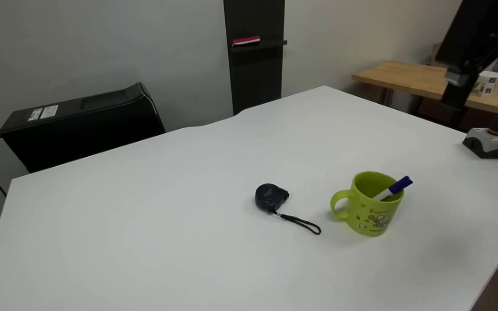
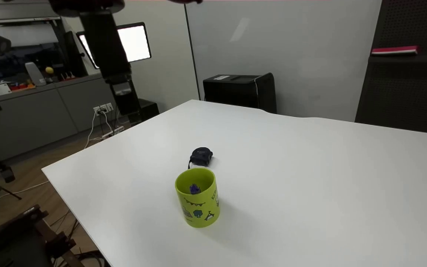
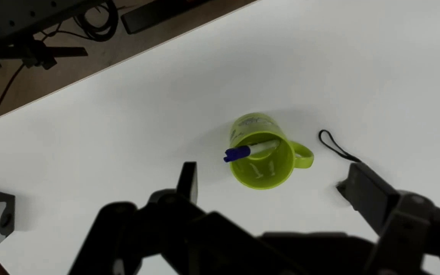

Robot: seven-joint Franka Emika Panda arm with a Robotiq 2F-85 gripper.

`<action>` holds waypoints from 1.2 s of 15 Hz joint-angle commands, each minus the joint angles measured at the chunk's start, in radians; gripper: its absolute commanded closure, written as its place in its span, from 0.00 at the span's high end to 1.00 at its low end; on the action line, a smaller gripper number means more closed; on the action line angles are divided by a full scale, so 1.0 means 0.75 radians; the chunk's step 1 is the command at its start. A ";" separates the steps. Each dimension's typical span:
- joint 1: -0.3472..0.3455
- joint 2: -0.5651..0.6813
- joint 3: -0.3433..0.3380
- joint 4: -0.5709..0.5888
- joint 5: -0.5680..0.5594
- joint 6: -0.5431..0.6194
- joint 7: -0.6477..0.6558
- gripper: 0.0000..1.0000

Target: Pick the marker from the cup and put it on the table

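Note:
A lime-green cup (image 1: 372, 216) stands upright on the white table (image 1: 145, 233); it also shows in an exterior view (image 2: 198, 207) and the wrist view (image 3: 277, 173). A white marker with a blue cap (image 1: 400, 184) leans inside it, cap end sticking out over the rim. The marker's cap shows inside the cup in an exterior view (image 2: 195, 189) and over the rim in the wrist view (image 3: 238, 153). My gripper (image 3: 279, 183) is open and empty, its fingers wide apart, high above the table. Parts of it show blurred in both exterior views (image 1: 455, 97) (image 2: 124, 98).
A dark tape measure (image 1: 269, 197) with a black wrist loop lies beside the cup's handle; a finger partly hides it in the wrist view (image 3: 343, 188). A grey-and-black button box (image 1: 491, 144) sits at the table's edge. A black case (image 1: 84, 125) stands beyond the far edge.

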 commanded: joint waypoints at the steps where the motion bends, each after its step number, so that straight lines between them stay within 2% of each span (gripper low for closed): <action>1: -0.083 0.072 -0.103 0.002 0.015 0.111 -0.048 1.00; 4: -0.143 0.169 -0.155 0.002 0.005 0.223 -0.071 1.00; 7: -0.177 0.292 -0.166 0.001 -0.009 0.370 -0.057 1.00; 12: -0.115 0.468 -0.111 0.001 0.020 0.558 0.007 1.00; 18: -0.021 0.555 -0.017 0.004 -0.038 0.624 0.139 1.00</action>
